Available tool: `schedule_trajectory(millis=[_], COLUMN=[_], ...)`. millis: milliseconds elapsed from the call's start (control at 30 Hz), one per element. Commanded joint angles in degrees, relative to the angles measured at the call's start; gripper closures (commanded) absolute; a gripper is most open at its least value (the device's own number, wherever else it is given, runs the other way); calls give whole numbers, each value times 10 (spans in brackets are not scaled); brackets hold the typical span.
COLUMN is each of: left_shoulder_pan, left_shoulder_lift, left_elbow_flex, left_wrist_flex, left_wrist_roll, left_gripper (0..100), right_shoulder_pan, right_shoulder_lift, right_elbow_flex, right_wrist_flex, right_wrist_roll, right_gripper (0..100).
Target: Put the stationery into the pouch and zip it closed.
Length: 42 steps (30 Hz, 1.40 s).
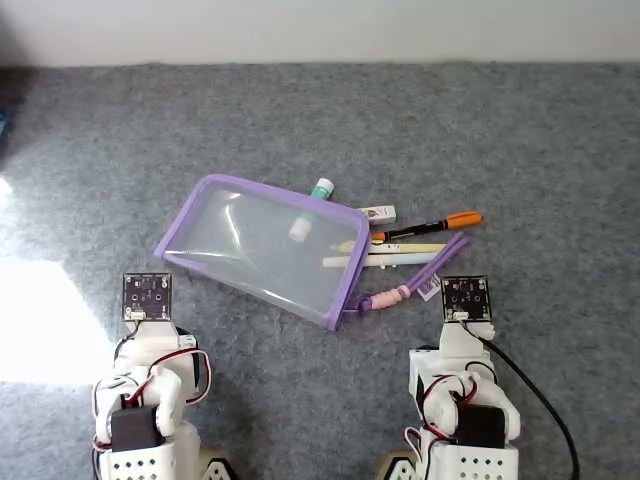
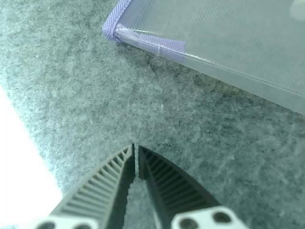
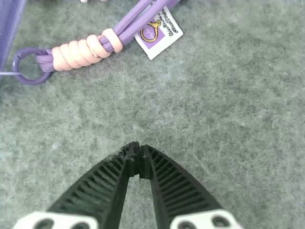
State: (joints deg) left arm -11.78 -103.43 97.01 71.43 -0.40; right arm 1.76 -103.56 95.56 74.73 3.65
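We judge the task barely begun: the translucent purple-trimmed zip pouch (image 1: 250, 245) lies open on the grey felt counter (image 1: 520, 130), with the orange-capped, yellow and white pens (image 1: 400, 245) at its right end. Our left gripper (image 2: 137, 162) and right gripper (image 3: 139, 160) are both pinched together, empty, near it. The right wrist view picks out the purple strap with its peach coil (image 3: 81, 50), and the left one a taped pouch corner.

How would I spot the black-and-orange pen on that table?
Find the clear pouch with purple edging on the grey table. Pens lie at its right end; yours is the dark pen with an orange tip, the others being pale.
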Motion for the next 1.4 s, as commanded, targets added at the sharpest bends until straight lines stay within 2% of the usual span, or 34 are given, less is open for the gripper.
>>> schedule_trajectory(millis=[0,67,167,333,533,667,900,1100,1200,1367], left_shoulder_pan=[2,2,2,2,2,2,2,2,2,2], left_shoulder_lift=[-6,-6,-6,-6,-6,-6,-6,-6,-6,-6], left_elbow_flex=[-6,-6,-6,-6,-6,-6,-6,-6,-6,-6], left_wrist_flex=[1,1,1,1,1,1,1,1,1,1], left_wrist_roll=[-2,-2,-2,-2,-2,-2,-2,-2,-2,-2], left_gripper=[986,986,986,986,986,986,986,986,986,986], right_shoulder_pan=[0,0,1,42,15,-33,-62,-105,-117,-139], right_shoulder_lift=[-2,-3,-4,1,42,154,466,653,702,757], right_elbow_flex=[8,6,-6,-48,-115,-193,-383,-469,-501,-537], right_wrist_flex=[3,2,-7,-108,-95,-94,-91,-73,-57,-49], right_wrist_roll=[10,23,82,182,267,289,296,466,505,535], right_gripper=[987,987,990,987,983,918,909,908,903,751])
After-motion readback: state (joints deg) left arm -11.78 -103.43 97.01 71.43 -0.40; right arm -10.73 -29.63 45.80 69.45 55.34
